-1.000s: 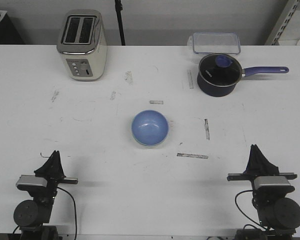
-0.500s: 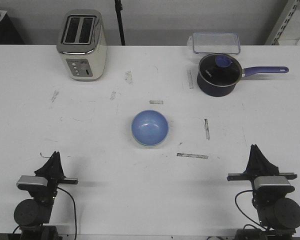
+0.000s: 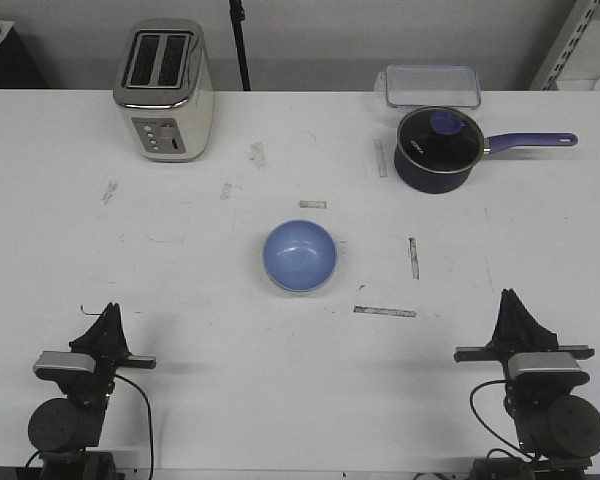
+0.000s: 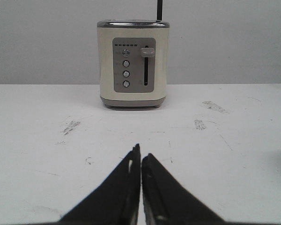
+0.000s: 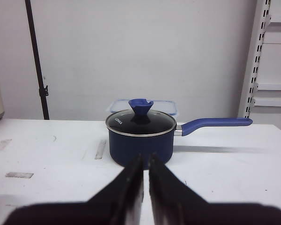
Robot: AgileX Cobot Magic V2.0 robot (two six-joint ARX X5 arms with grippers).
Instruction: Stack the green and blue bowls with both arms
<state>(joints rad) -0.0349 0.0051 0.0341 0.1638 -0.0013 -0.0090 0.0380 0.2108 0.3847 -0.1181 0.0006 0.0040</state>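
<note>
The light blue bowl (image 3: 300, 255) sits upright at the middle of the white table (image 3: 180, 260). A thin pale green edge (image 3: 280, 284) shows round its near rim, so it appears to rest inside the green bowl, which is otherwise hidden. My left gripper (image 3: 108, 316) rests at the near left, shut and empty; in the left wrist view (image 4: 140, 153) its jaws meet. My right gripper (image 3: 512, 300) rests at the near right, shut and empty; it also shows in the right wrist view (image 5: 146, 156). Both are well short of the bowls. The wrist views show only a sliver of the bowls, at the left edge of the right wrist view.
A cream toaster (image 3: 164, 90) (image 4: 133, 63) stands at the far left. A dark blue lidded saucepan (image 3: 438, 148) (image 5: 140, 136) stands at the far right with its handle pointing right. A clear lidded box (image 3: 432, 85) lies behind it. Tape marks lie around the bowls.
</note>
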